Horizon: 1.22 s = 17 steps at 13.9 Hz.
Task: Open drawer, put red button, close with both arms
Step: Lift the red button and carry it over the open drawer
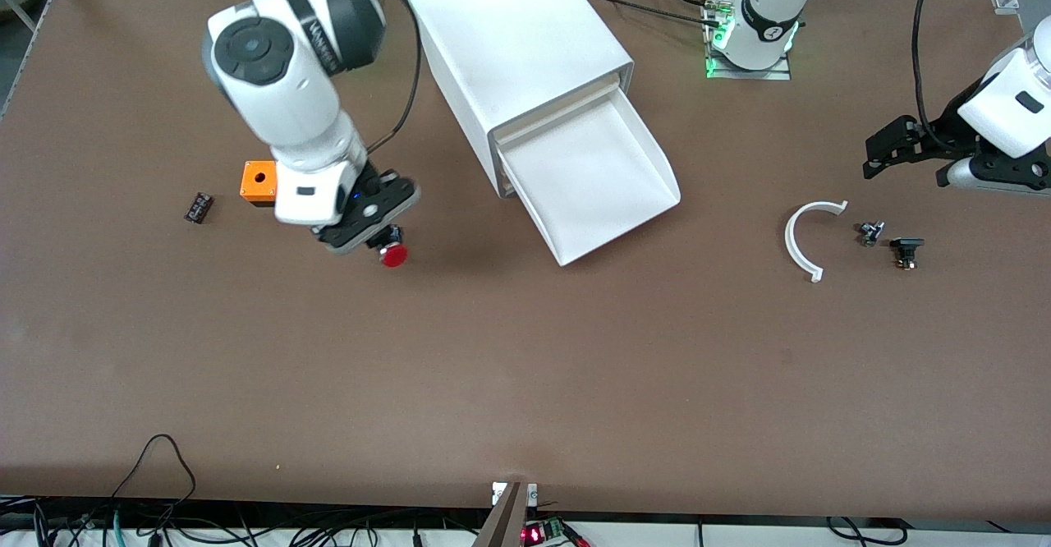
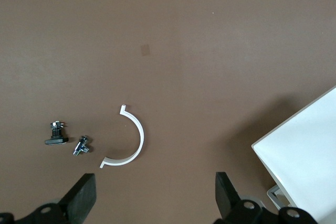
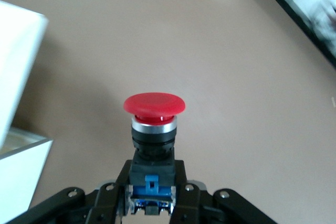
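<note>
In the front view we saw the drawer (image 1: pixel 603 181) already pulled out of the white cabinet (image 1: pixel 517 54), its tray bare. The right end effector (image 1: pixel 384 243) hung over the worktop (image 1: pixel 525 383) toward the right arm's end from the drawer, its fingers clamped on the red button (image 1: pixel 394 256). We judged the step in hand to be the carry: the next move called for bringing the button across over the drawer and letting go inside the tray. An orange box (image 1: pixel 259 181) and a small dark part (image 1: pixel 198 207) lay still farther from the drawer on that same side. The left end effector (image 1: pixel 891 149) waited over the worktop toward the left arm's end from the drawer, fingers apart and holding nothing.

In the left wrist view we made out a white curved clip (image 2: pixel 131 142) and two small dark fittings (image 2: pixel 56 135) on bare brown board, with a corner of the cabinet in sight.

In the right wrist view the red cap stood upright above its black body and blue block, pinched between the fingers (image 3: pixel 118 195), over plain brown worktop with room all round.
</note>
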### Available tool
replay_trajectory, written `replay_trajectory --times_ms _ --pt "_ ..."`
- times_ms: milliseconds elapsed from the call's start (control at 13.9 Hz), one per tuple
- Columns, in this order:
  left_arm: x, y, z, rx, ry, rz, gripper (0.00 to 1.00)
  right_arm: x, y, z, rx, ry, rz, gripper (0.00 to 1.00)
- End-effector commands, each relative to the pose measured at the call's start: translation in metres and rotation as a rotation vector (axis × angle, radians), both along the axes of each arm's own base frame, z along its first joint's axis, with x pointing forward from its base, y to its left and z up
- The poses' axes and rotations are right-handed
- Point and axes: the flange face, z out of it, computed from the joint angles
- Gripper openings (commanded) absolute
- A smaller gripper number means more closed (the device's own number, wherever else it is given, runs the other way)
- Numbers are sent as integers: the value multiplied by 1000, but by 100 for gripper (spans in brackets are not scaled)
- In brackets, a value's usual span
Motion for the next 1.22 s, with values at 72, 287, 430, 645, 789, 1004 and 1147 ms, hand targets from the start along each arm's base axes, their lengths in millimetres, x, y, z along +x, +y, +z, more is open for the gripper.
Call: replay_trajectory --times_ms 72,287,430,645,789,1004,1147 --pt "2 1 6 20 -14 11 100 -6 87 -6 74 6 336 23" --pt "6 1 7 18 -43 -3 100 -19 138 -15 88 -13 541 25" --pt "7 1 -1 29 -27 -3 100 -32 164 -19 97 -20 631 25" --pt "7 2 -1 29 -24 -1 100 -60 198 -31 40 -31 768 25" --pt "7 1 -5 30 -16 -1 100 -81 218 -48 -56 -37 853 25" --pt "8 2 -3 28 -21 -6 100 -106 245 -82 -150 -37 979 25" --pt "8 2 -5 28 -21 -7 100 -116 255 -102 -184 -31 1011 25"
